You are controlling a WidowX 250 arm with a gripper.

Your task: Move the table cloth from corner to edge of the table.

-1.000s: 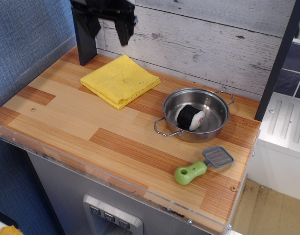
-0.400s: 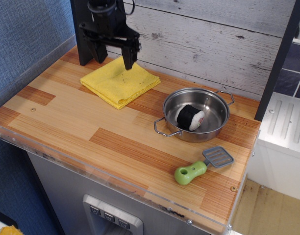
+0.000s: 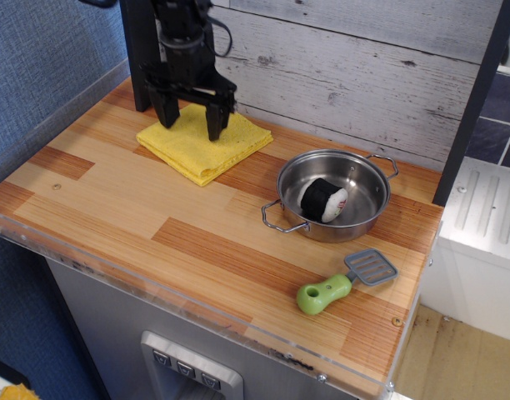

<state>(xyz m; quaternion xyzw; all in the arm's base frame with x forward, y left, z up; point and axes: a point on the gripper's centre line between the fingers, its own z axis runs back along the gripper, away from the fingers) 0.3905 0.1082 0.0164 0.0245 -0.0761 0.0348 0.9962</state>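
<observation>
The bright yellow folded table cloth [image 3: 207,150] lies flat at the back left of the wood-plank table [image 3: 155,208], near the wall. My black gripper [image 3: 191,128] stands directly over the cloth, pointing down, with its two fingers spread apart. The fingertips [image 3: 215,131] reach down to the cloth's upper surface at its back half. Nothing is held between the fingers. The arm hides the cloth's rear corner.
A steel pan [image 3: 334,194] with a black-and-white object inside [image 3: 323,200] stands at the right. A green-handled grey spatula [image 3: 342,283] lies near the front right. A dark post [image 3: 142,58] rises behind the cloth. A clear acrylic rim [image 3: 180,307] runs along the front edge.
The gripper has come down from high above the table's back corner, and its open fingers now reach the cloth. The cloth has not moved.
</observation>
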